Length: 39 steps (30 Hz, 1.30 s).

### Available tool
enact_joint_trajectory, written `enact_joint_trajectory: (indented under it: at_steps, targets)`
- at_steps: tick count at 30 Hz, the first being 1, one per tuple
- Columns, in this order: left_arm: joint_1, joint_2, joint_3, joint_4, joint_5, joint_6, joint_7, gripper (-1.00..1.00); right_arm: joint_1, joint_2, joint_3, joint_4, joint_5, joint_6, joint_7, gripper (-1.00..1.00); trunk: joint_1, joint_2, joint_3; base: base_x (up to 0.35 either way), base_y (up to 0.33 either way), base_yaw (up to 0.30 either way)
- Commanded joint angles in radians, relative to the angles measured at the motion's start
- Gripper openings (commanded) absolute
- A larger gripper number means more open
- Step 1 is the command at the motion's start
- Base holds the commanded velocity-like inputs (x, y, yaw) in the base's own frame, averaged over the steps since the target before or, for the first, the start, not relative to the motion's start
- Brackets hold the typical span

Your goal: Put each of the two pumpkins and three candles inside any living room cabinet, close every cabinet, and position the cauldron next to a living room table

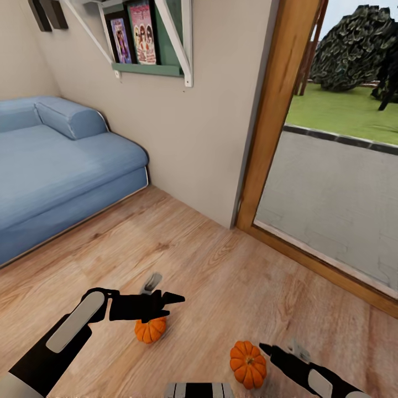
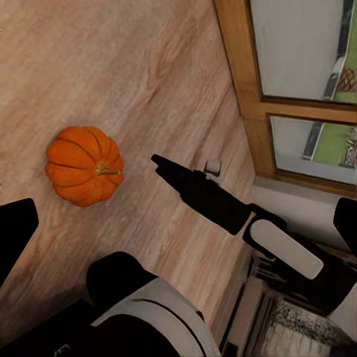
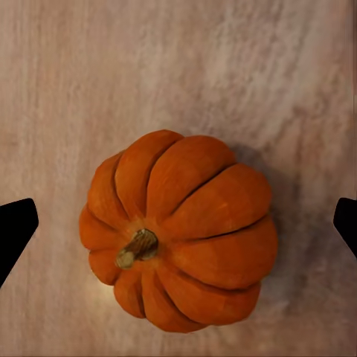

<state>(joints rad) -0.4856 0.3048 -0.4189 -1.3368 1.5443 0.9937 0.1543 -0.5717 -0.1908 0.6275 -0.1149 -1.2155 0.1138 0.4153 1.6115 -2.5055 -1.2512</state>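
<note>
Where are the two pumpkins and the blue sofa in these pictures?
Left pumpkin (image 1: 150,330): head view, on its orange side below the left gripper.
Right pumpkin (image 3: 178,230): right wrist view, on its ribbed top beside the stem.
Sofa (image 1: 61,166): head view, on the seat cushion.

Two pumpkins — small, orange, ribbed. One (image 1: 150,329) sits on the wood floor; the other (image 1: 248,364) sits stem-up nearby — well apart.
</note>
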Motion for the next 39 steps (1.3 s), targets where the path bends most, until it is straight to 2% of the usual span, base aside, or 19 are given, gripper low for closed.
enact_joint_trajectory:
  at_steps: [1,22,25,28,30,33,39]
  targets:
    - [-0.001,0.001,-0.001,-0.001,0.011,0.0,0.01,1.0,0.0,-0.001,0.005,0.0,-0.011,0.005,0.003,1.0,0.0,-0.001,-0.005,0.0,0.0,0.0]
    - [-0.001,-0.001,-0.008,-0.001,0.011,0.0,0.01,1.0,0.0,0.0,0.006,-0.006,-0.013,-0.004,0.008,1.0,0.01,-0.006,-0.086,0.0,0.0,0.0]
    - [-0.001,-0.003,-0.009,-0.002,0.011,0.0,0.01,1.0,0.0,0.001,0.005,-0.01,-0.013,-0.008,0.045,1.0,0.011,-0.006,-0.098,0.0,0.0,0.0]
    - [-0.001,-0.005,-0.009,-0.002,0.011,0.0,0.01,1.0,0.0,-0.009,0.004,-0.01,-0.016,-0.006,0.131,1.0,0.012,-0.007,-0.109,0.0,0.0,0.0]
    - [-0.001,-0.007,-0.012,-0.002,0.011,0.0,0.01,1.0,0.0,-0.03,0.004,-0.01,-0.034,-0.004,0.154,1.0,0.013,-0.007,-0.117,0.0,0.0,0.0]
    - [-0.001,-0.007,-0.026,-0.002,0.011,0.0,0.01,1.0,0.0,-0.045,0.004,-0.011,-0.082,-0.009,0.168,1.0,0.015,-0.008,-0.128,0.0,0.0,0.0]
    - [-0.001,-0.006,-0.029,-0.002,0.011,-0.001,0.01,1.0,0.0,-0.05,0.005,-0.011,-0.099,-0.01,0.173,1.0,0.017,-0.009,-0.152,0.0,0.0,0.0]
